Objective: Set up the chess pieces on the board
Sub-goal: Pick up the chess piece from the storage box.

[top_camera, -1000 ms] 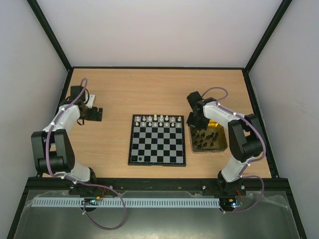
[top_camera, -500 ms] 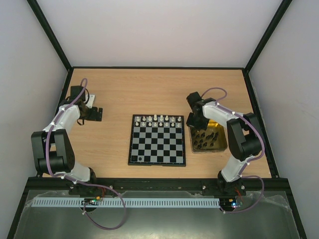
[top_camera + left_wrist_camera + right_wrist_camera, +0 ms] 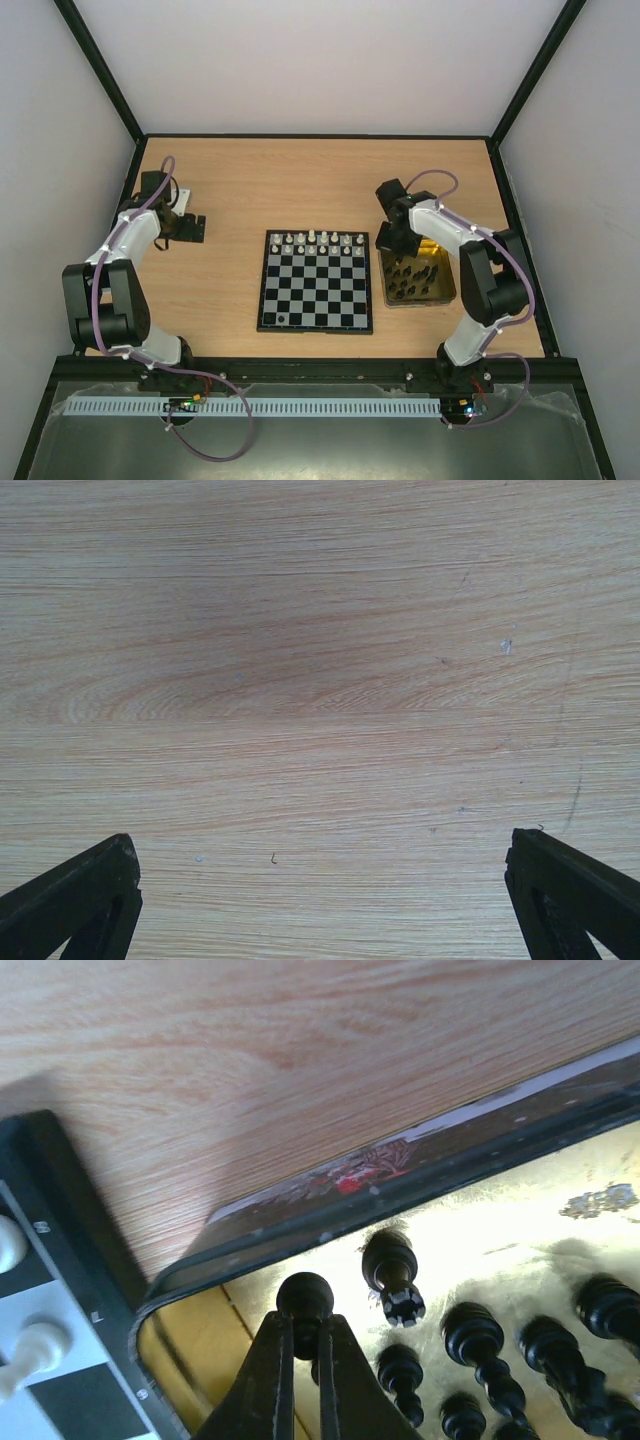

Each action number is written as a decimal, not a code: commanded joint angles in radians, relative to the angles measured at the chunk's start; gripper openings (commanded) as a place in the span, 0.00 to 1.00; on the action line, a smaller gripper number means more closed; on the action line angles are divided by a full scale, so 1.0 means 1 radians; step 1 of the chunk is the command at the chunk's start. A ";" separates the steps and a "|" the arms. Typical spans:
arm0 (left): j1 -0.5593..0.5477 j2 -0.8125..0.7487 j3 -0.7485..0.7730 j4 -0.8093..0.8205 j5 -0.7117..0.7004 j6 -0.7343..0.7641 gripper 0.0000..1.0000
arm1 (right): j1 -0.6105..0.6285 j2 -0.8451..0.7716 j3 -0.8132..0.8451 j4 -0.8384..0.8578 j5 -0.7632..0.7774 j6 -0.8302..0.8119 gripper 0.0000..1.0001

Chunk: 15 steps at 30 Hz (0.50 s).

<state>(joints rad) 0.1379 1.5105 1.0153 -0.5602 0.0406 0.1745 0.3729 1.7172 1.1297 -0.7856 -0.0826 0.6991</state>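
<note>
The board (image 3: 316, 296) lies mid-table, with white chess pieces (image 3: 318, 240) in its two far rows and one black piece (image 3: 281, 319) near its front left corner. Several black pieces (image 3: 395, 1275) stand in the gold tray (image 3: 452, 290) to the board's right. My right gripper (image 3: 305, 1325) is over the tray's far left corner, shut on a black pawn (image 3: 305, 1297) whose round head sticks out past the fingertips. In the top view that right gripper (image 3: 395, 240) sits at the tray's far edge. My left gripper (image 3: 325, 880) hangs open over bare wood, far left of the board.
The board's black rim (image 3: 60, 1220) and two white pieces (image 3: 35, 1345) lie just left of the tray's wall (image 3: 330, 1222). A small white object (image 3: 183, 196) lies by the left gripper (image 3: 195, 228). Black frame posts border the table.
My right gripper's fingers have closed on the black pawn in the tray; the arm has shifted only slightly. The left arm has stayed still.
</note>
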 commanded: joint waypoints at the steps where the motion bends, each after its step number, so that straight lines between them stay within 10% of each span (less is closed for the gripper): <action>1: -0.003 -0.002 0.020 -0.019 0.007 -0.004 0.99 | -0.005 -0.058 0.067 -0.101 0.040 -0.016 0.02; 15: -0.003 -0.011 0.011 -0.018 0.024 -0.008 0.99 | 0.006 -0.171 0.151 -0.240 -0.003 -0.032 0.02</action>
<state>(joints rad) 0.1379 1.5105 1.0153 -0.5602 0.0521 0.1734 0.3729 1.6073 1.2304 -0.9363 -0.0723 0.6796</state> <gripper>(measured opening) 0.993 0.020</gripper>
